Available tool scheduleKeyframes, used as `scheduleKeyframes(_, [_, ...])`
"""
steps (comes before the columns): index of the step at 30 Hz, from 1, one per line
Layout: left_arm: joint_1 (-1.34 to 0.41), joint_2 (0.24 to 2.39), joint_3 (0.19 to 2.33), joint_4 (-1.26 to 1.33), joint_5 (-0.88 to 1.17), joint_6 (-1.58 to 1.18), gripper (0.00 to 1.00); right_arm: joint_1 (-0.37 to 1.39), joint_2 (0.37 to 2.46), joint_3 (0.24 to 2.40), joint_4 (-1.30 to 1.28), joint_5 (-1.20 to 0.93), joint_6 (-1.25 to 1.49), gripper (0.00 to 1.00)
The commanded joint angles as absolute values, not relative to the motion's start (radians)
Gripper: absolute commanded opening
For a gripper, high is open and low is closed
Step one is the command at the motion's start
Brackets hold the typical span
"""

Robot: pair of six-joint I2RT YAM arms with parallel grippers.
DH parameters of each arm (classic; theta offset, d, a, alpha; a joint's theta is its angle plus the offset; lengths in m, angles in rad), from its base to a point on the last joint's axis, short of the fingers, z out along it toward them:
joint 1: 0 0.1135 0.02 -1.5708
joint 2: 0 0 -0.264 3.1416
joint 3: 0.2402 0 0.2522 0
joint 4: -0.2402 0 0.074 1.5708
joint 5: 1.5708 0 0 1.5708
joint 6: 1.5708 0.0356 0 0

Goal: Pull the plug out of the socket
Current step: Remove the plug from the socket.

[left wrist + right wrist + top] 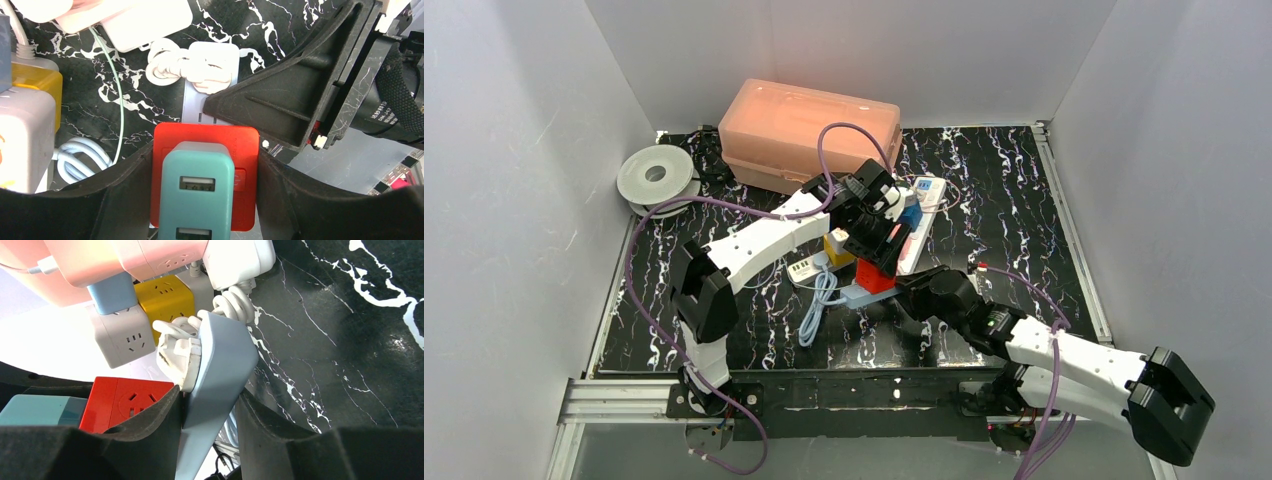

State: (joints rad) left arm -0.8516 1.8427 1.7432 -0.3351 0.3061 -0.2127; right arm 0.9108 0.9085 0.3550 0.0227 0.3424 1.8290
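A teal USB charger plug (197, 190) sits in a red cube socket (240, 145), which also shows in the top view (874, 278) and the right wrist view (125, 400). My left gripper (206, 150) is closed on the red cube. Its left finger (125, 190) lies against the cube's side, and red shows between the plug and the right finger (300, 195). My right gripper (210, 400) is shut on the pale blue-grey base plate (220, 370) beside the red socket. In the top view the left gripper (876, 240) covers the plug and the right gripper (906, 290) is at the plate (854, 296).
A yellow cube socket (165, 300), a grey cube socket (122, 337) and a white plug with coiled cord (175, 345) crowd round the red one. A white power strip (924, 212), a pink box (809, 135) and a white spool (657, 178) stand behind. Pale blue cable (821, 305) lies in front.
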Motion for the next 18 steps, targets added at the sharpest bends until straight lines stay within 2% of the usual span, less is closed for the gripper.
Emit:
scheduleKeyframes(1, [-0.844, 1.804, 1.781, -0.307, 0.337, -0.266, 0.06, 0.919, 0.926, 0.449, 0.058, 0.313, 1.767, 0.23])
scheduleKeyframes(4, [-0.842, 1.806, 1.796, -0.313, 0.324, -0.25, 0.06, 0.919, 0.914, 0.452, 0.006, 0.326, 1.727, 0.02])
scheduleKeyframes(10, [-0.816, 1.812, 1.833, -0.323, 0.34, -0.232, 0.05, 0.919, 0.875, 0.438, -0.078, 0.35, 1.552, 0.01])
scheduleKeyframes(18, [-0.793, 1.8, 1.847, -0.317, 0.36, -0.218, 0.05, 0.917, 0.852, 0.309, -0.063, 0.344, 1.588, 0.01])
